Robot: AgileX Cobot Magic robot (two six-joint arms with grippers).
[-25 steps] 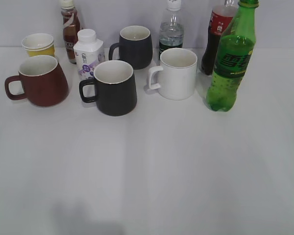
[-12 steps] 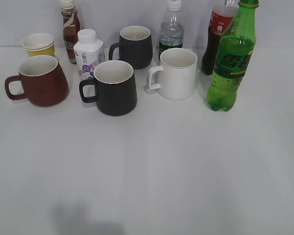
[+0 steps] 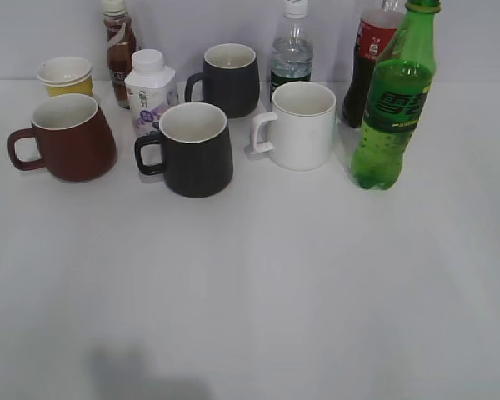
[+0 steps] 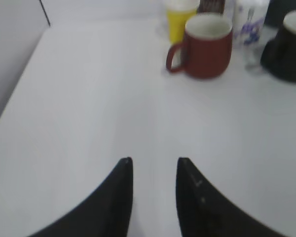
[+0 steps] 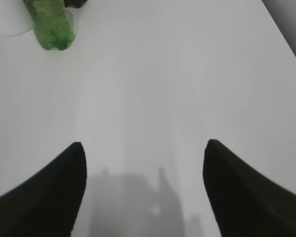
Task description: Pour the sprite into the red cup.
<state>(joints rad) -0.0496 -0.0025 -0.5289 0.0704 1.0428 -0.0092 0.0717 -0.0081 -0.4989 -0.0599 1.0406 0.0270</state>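
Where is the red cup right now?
In the exterior view the red cup stands at the far left of the table, just in front of the yellow cup, with a black mug to its right.

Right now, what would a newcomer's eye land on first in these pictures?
Probably the tall green sprite bottle standing at the far right, by the white mug. Next, the red cup at the far left, beside two black mugs. Both end effectors hover over bare table, holding nothing.

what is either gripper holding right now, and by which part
Nothing is held. The left gripper is open over bare table, short of the red cup. The right gripper is open wide, well back from the sprite.
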